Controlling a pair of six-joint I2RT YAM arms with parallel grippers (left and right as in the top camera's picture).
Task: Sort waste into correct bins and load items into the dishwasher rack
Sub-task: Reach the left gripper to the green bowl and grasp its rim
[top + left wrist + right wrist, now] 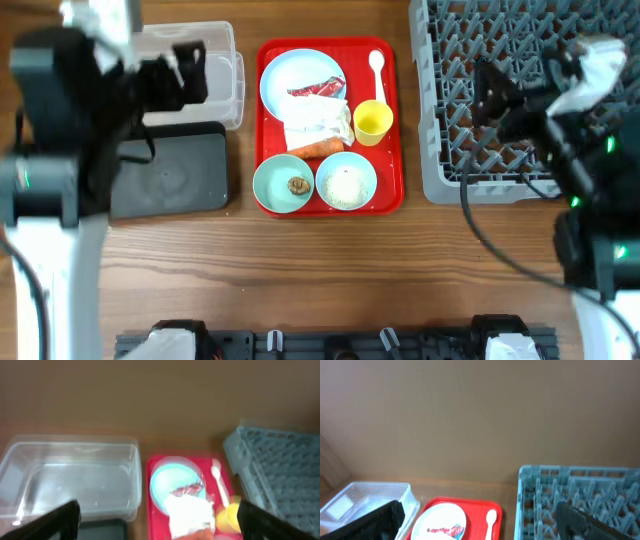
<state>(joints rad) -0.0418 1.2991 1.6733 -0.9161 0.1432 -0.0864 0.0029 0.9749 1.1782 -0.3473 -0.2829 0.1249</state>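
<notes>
On the red tray [395, 150] lie a pale blue plate [285, 75] with a red-and-white wrapper [318, 90], white napkins [318, 122], an orange carrot [315, 149], a yellow cup [372, 122] and a white spoon [377, 68]. A mint green bowl [272, 190] holds a brown lump [297, 185]. A pale blue bowl [330, 195] holds rice [347, 185]. My left gripper [188, 75] [160, 522] is open and empty above the clear tub [215, 45]. My right gripper [492, 95] [480, 525] is open and empty above the grey rack [450, 150].
The black tray [175, 172] lies in front of the clear tub, left of the red tray. The rack stands right of the red tray and shows in both wrist views [280, 465] [545, 485]. Bare wood table [330, 270] runs along the front.
</notes>
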